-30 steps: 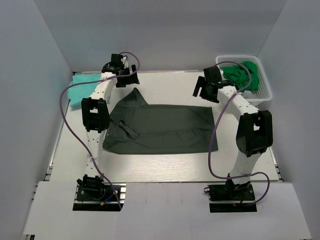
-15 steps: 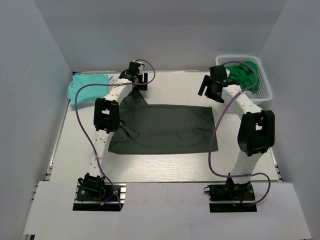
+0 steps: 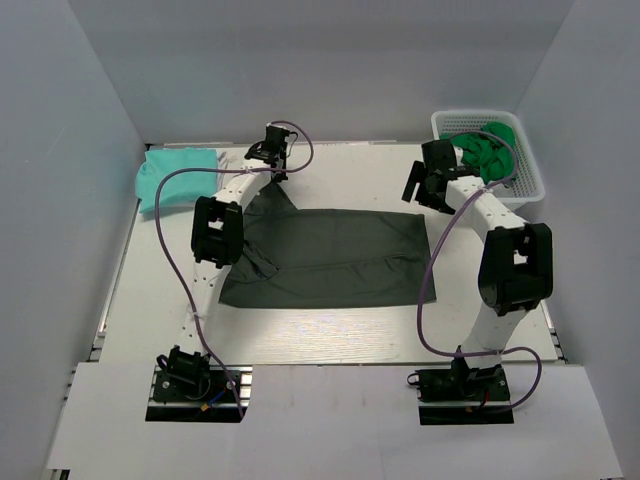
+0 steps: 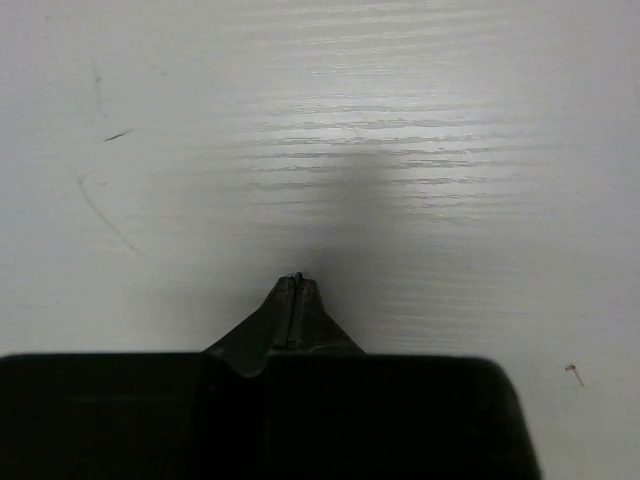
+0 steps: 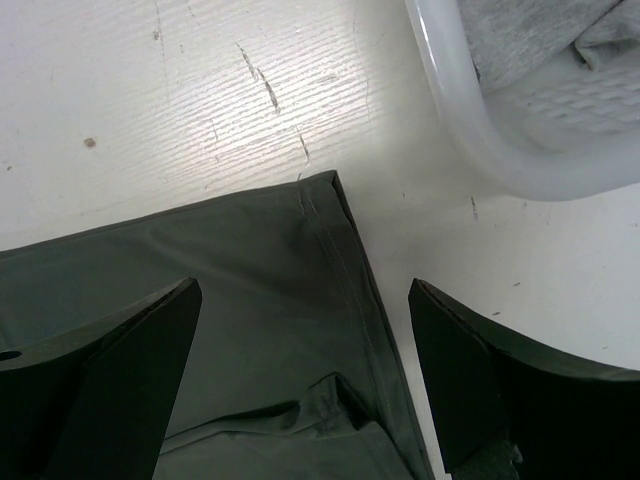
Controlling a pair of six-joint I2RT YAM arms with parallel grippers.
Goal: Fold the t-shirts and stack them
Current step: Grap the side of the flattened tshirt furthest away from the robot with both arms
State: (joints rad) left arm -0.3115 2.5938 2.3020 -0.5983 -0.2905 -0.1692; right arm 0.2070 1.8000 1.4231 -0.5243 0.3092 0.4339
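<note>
- While the dark grey-green t-shirt point(image 3: 335, 255) lies spread out across the middle of the white table point(image 3: 330, 330), both arms reach toward the upper part of the overhead view.
- The shirt's body is a long, flat rectangle, and a sleeve pokes up at its upper left corner. Some bunched cloth sits along its left edge, under the left arm.
- The left gripper point(image 3: 272, 150) sits in the upper middle of the overhead view, just past that sleeve and over the tabletop.
- From its own wrist camera, the left gripper point(image 4: 296, 290) has its jaws pressed together into one narrow point. White wood-grain table point(image 4: 400, 150) fills the view beyond it.
- The right gripper point(image 3: 425, 180) sits toward the upper right, near the shirt's upper right corner and just beside a white basket point(image 3: 478, 113).
- In the right wrist view, the right gripper point(image 5: 300, 300) has its jaws spread wide. The hemmed corner of the dark shirt point(image 5: 270, 290) lies between them on the table, and they hold nothing.
- The basket's rim point(image 5: 470, 130) curves through the upper right of that view, with a pale grey t-shirt point(image 5: 520, 30) inside it.
- From overhead, a bright green t-shirt point(image 3: 487, 150) is heaped in the same basket.
- A light mint-teal t-shirt point(image 3: 175, 170) lies folded in the upper left of the overhead view, well apart from the dark one.
- A purple cable point(image 3: 160, 210) loops along each arm.
</note>
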